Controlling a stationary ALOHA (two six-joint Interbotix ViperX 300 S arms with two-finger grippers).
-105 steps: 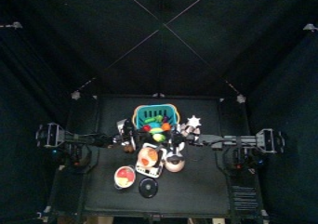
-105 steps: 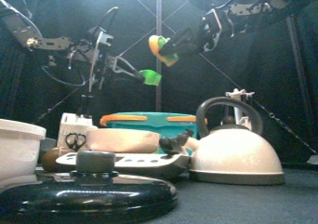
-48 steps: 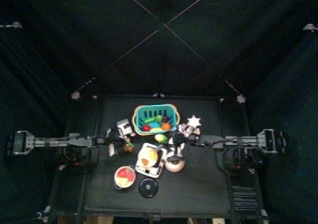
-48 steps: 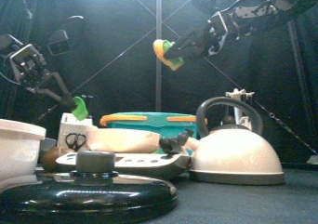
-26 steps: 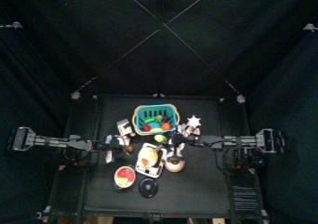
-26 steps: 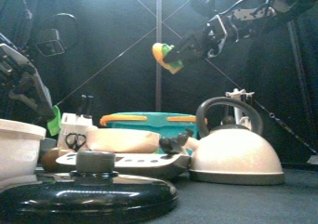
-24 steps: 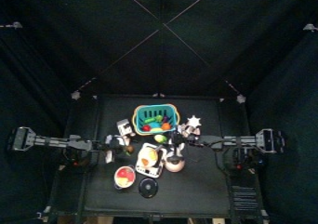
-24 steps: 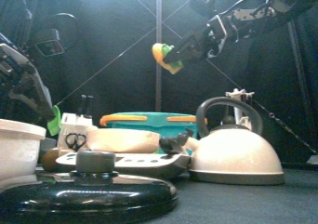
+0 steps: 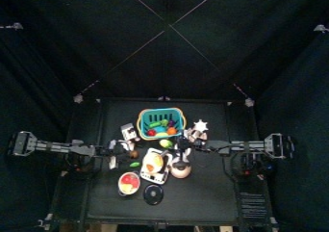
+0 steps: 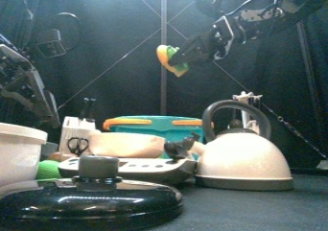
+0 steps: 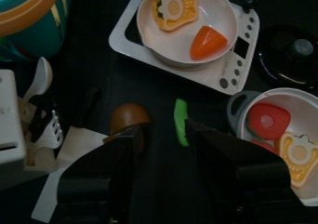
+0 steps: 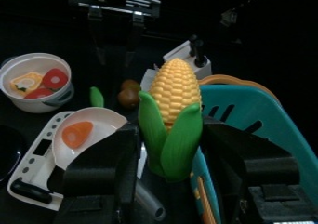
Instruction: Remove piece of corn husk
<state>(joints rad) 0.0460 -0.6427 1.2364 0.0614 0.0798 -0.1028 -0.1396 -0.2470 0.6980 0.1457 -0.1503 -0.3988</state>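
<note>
We see one corn cob (image 12: 174, 102) pinched high in our right hand (image 12: 170, 163), one green husk strip (image 11: 181, 123) lying on the bench (image 11: 162, 186) below our spread left hand (image 11: 174, 146), beside one brown egg (image 11: 128, 119).

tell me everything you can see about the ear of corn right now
The ear of corn is yellow with neat kernel rows, its lower half wrapped in green husk leaves. The right gripper holds it by the husked end, high above the table; the front view shows it tilted in the air, touching nothing else. A loose green husk strip lies on the table under the open left gripper.
</note>
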